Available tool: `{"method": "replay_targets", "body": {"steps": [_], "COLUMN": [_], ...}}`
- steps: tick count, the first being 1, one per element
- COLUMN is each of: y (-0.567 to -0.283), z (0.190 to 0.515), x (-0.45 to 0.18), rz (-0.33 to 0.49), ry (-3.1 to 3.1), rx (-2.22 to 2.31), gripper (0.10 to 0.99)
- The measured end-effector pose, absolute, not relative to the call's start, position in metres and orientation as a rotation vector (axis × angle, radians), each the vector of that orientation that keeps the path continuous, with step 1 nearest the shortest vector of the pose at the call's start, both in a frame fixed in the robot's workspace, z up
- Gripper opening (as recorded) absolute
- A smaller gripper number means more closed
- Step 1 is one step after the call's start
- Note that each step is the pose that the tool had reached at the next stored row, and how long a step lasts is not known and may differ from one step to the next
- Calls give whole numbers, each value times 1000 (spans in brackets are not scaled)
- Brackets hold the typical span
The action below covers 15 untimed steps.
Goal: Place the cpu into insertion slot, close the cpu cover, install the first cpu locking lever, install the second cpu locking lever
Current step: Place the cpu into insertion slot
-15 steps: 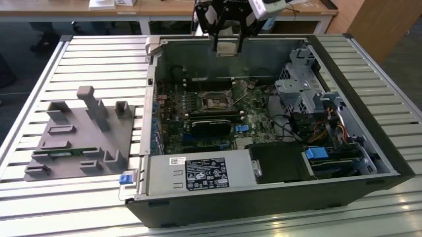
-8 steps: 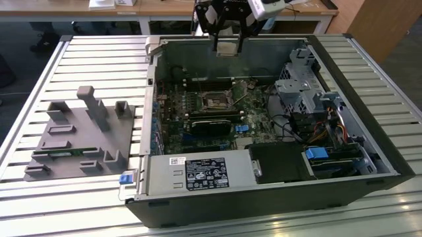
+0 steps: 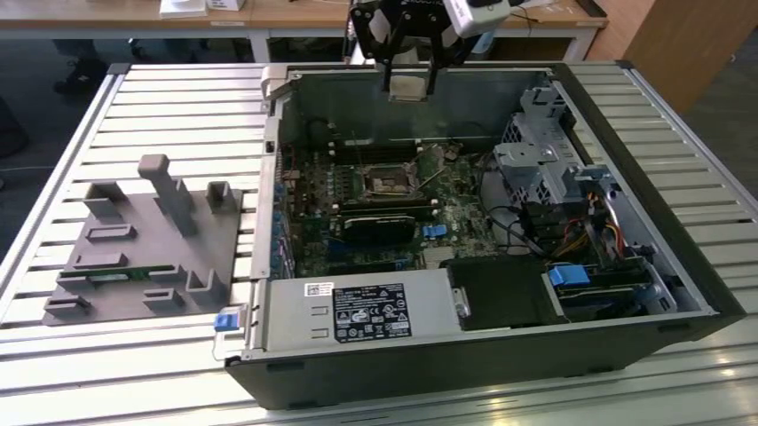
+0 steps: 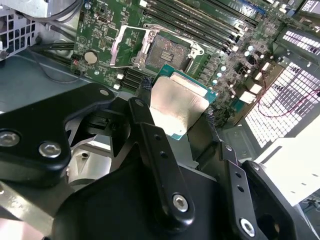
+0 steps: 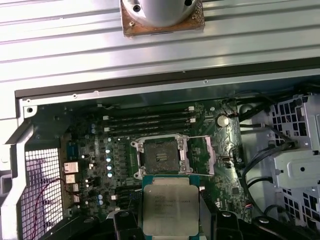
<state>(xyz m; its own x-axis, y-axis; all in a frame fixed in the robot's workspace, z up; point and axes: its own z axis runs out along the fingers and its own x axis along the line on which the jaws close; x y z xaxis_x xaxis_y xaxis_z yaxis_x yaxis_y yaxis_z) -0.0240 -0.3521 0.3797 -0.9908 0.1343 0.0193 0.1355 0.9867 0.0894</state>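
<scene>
My gripper [image 3: 406, 82] hangs above the far side of the open computer case, shut on the cpu [image 3: 407, 87], a flat silver-grey square chip. In both wrist views the cpu [image 4: 180, 107] [image 5: 170, 202] sits clamped between two black fingers [image 4: 150, 130], off to one side of the socket. The insertion slot [image 3: 389, 182] [image 4: 169, 50] [image 5: 160, 156] lies bare on the green board with its dark centre showing. The cpu cover [image 4: 124, 47] [image 5: 201, 155], a thin silver frame, is swung open beside the slot.
Long black memory slots [image 5: 150, 122] run beside the socket. A grey power supply [image 3: 355, 311] fills the case's near side, and a metal drive cage with cables [image 3: 556, 173] sits at the exterior view's right. A grey parts fixture [image 3: 142, 240] stands on the slatted table [image 3: 177, 98].
</scene>
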Motion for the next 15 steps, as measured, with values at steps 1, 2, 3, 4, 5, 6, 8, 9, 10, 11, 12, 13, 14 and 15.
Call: {"method": "replay_targets", "body": {"steps": [1,2,3,4,5,6,8,9,10,11,12,13,14,15], "y": [-352,-352,-352,-352,-352,-352,-352,-352,-352,-352,-352,-352,-352,-352], "z": [380,380,380,380,380,380,380,380,380,380,380,380,380,380], "x": [-24,-24,-24,-24,-24,-24,-24,-24,-24,-24,-24,-24,-24,-24], "rz": [-142,-142,-142,-142,-142,-142,-142,-142,-142,-142,-142,-142,-142,-142], "ry": [-3118,-3118,-3117,-3117,-3117,-3117,-3116,-3116,-3116,-3115,-3115,-3115,-3115,-3114], "rx": [-216,-222,-226,-231,-236,-241,-251,-255,-260,-265,-270,-275,-279,-284], "gripper": [537,537,537,537,537,537,537,537,537,537,537,537,537,537]}}
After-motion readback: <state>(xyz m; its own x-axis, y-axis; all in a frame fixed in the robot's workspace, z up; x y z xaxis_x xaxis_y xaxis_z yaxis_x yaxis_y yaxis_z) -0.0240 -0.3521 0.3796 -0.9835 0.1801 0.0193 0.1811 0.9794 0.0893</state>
